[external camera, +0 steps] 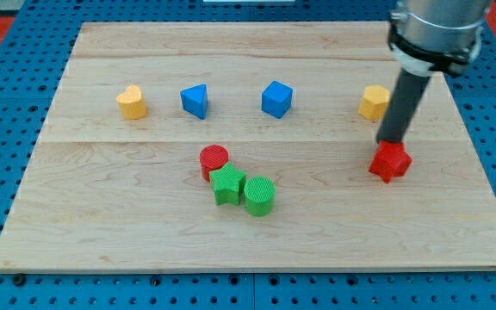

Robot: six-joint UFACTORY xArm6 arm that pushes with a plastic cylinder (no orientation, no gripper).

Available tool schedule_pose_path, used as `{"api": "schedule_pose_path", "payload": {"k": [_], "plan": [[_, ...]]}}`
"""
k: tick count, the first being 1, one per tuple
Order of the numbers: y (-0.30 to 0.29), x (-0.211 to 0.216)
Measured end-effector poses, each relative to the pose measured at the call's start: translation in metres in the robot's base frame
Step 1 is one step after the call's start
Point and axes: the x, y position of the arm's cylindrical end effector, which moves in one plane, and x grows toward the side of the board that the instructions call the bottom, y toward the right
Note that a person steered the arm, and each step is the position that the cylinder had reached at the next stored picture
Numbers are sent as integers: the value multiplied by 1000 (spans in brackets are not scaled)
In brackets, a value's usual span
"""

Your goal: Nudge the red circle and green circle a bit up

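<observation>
My tip [392, 140] sits at the view's right, touching or just above the top of a red block [390, 161], with a yellow block [374, 102] just to its left. There is no gripper, only the bare rod. The red circle [214, 160] and green circle [259, 195] lie well apart from my tip, toward the view's lower middle of the table [102, 224], with a green star-like block [227, 184] touching between them.
</observation>
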Motion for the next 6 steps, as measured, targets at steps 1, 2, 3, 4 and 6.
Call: {"api": "schedule_pose_path", "payload": {"k": [1,2,3,4,6], "plan": [[-43,4],[-122,3],[-195,3],[-243,10],[-295,32]]}}
